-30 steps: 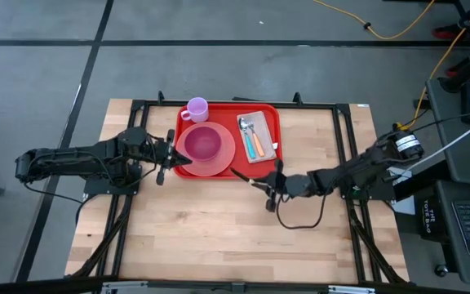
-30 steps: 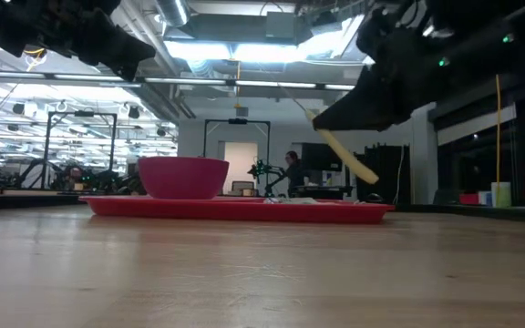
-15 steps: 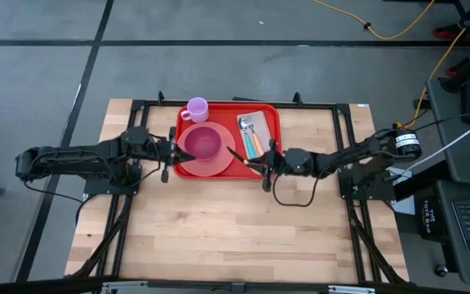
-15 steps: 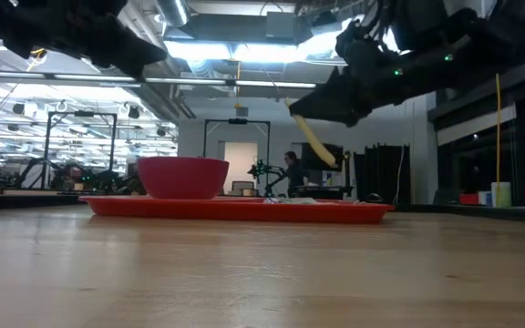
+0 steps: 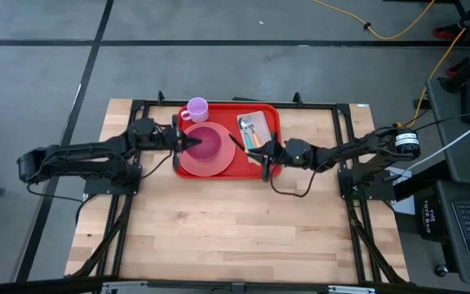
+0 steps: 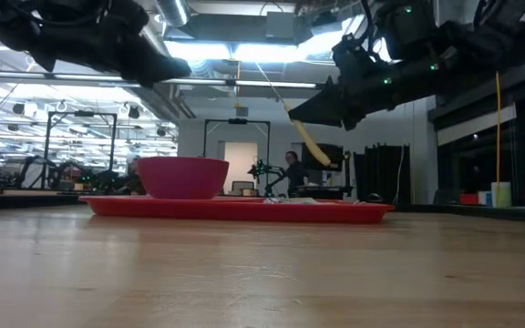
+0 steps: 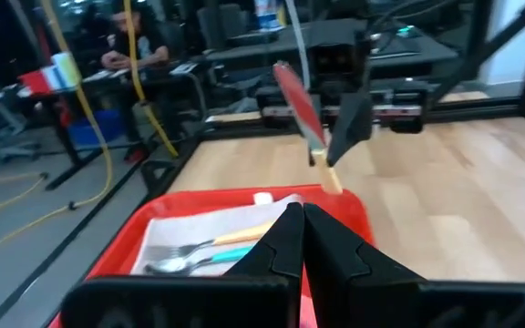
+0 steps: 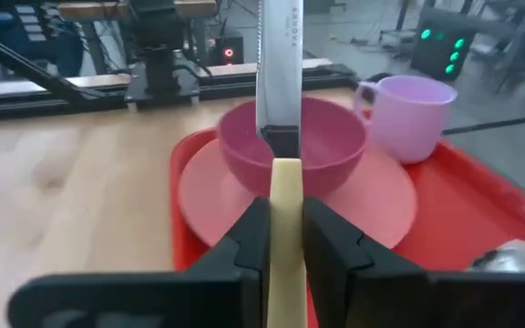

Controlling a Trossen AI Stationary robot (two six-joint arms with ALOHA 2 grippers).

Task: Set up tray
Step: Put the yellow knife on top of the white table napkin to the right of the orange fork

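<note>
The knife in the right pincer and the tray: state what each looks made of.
Knife: blade looks like polished steel, silvery and reflective, with a serrated edge; its pale yellow handle looks plastic, matte. Tray: apparently moulded plastic, uniformly bright red with rounded corners.

Glossy red plastic tray on a pale, matt wood-plank table; shiny metal knife blade, smooth plastic bowl.

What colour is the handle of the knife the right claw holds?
Pale yellow handle on the knife, clearest in the right wrist view.
</note>
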